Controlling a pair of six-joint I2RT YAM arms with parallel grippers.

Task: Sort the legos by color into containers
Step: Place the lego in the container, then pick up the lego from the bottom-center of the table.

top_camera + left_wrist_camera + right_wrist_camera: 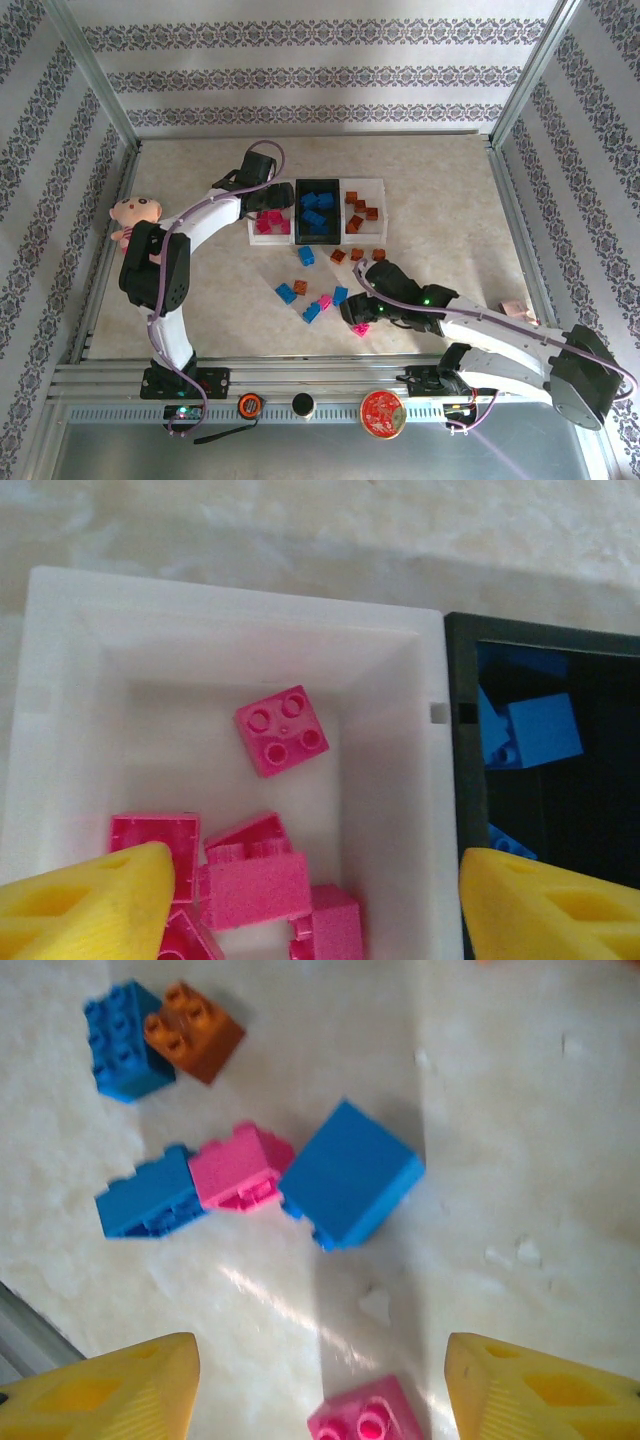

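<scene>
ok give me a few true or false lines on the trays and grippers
1. The left tray holds pink legos. True.
2. The black tray holds orange legos. False: it holds blue legos.
3. The left gripper grips a lego. False: it is open and empty over the left tray.
4. The right gripper is open, with a pink lego near it. True.
5. Every lego is sorted. False: loose legos lie on the table.

1. Wallpaper [320, 60] closes 3 sides around me: pale stripes alternating with dark floral bands.
2. My table [450, 200] is beige and marbled, possibly laminate.
3. Aluminium posts [95, 80] stand at the back corners, and a metal rail [300, 375] edges the near side.
4. Soft glare [280, 1305] streaks the tabletop.
</scene>
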